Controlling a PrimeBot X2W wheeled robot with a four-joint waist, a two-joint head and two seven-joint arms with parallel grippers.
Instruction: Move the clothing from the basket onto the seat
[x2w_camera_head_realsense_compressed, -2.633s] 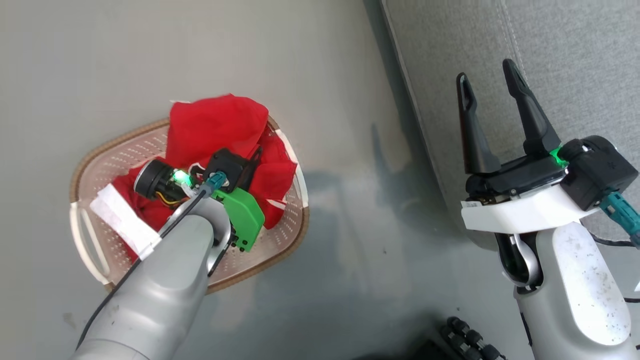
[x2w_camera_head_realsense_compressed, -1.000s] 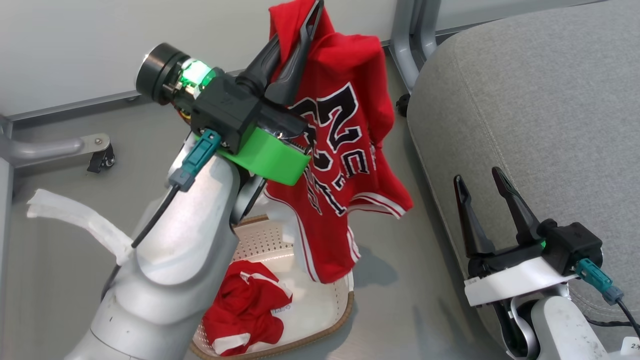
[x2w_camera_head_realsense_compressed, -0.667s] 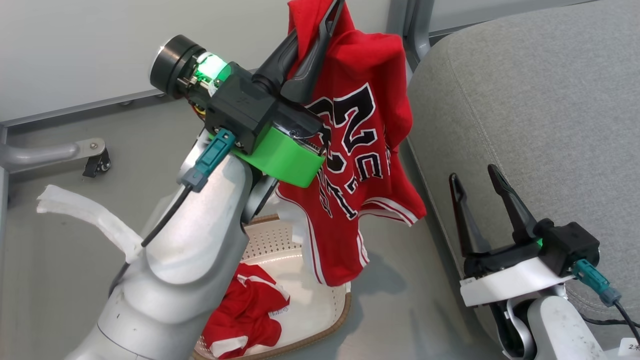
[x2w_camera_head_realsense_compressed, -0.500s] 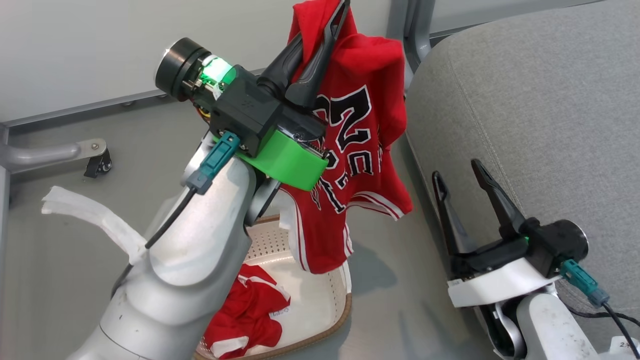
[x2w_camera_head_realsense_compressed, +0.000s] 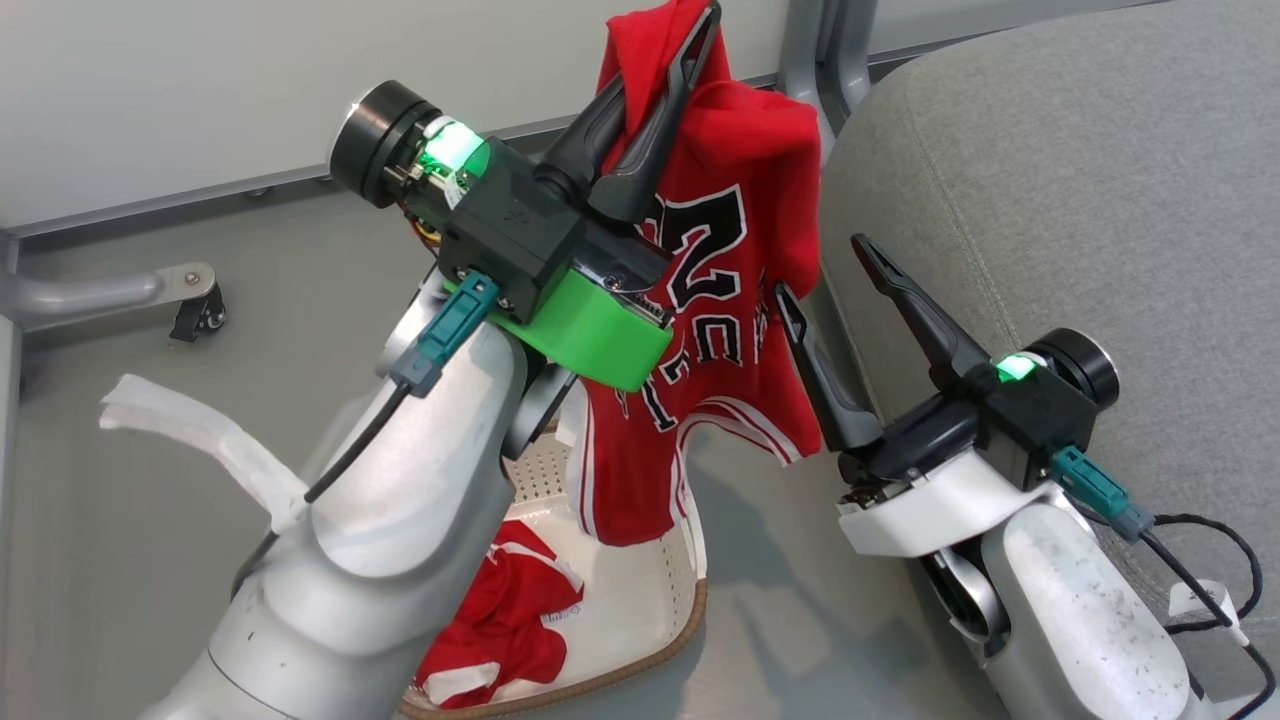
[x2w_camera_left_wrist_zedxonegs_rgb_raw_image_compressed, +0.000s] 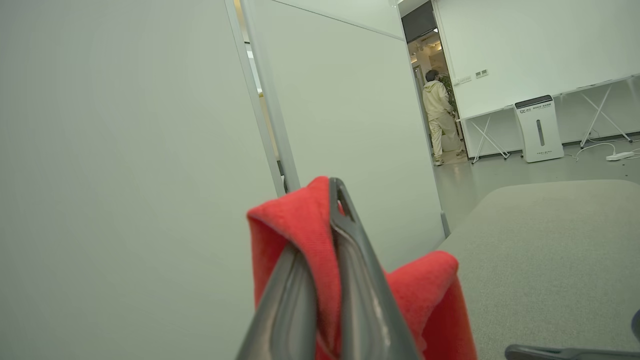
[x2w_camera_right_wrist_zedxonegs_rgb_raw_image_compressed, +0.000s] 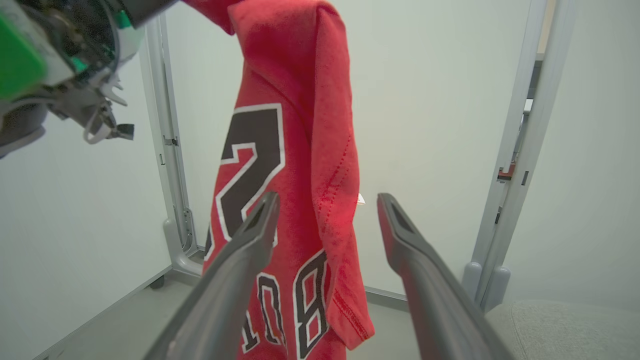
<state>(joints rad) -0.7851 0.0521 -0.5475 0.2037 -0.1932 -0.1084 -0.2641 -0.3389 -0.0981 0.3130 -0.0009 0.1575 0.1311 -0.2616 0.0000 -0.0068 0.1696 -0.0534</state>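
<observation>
My left gripper (x2w_camera_head_realsense_compressed: 690, 50) pinches a fold of the red numbered jersey (x2w_camera_head_realsense_compressed: 730, 250) between fingers pressed together, high above the basket (x2w_camera_head_realsense_compressed: 650, 645). My left forearm (x2w_camera_head_realsense_compressed: 400, 520) slants steeply up over the basket. The jersey hangs free above the basket's far end, and the other red garment (x2w_camera_head_realsense_compressed: 500, 620) lies crumpled inside. Right of the basket, my right gripper (x2w_camera_head_realsense_compressed: 820, 268) stands spread, fingers tilted toward the jersey's edge. The grey seat (x2w_camera_head_realsense_compressed: 1050, 180) is farther right.

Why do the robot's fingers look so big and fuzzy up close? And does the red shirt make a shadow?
Left wrist view: the left fingers sit right by the lens, so they loom and blur. Right wrist view: the right fingers are soft, the numbers on the red shirt sharp. Head view: yes, a soft shadow on the floor.
</observation>
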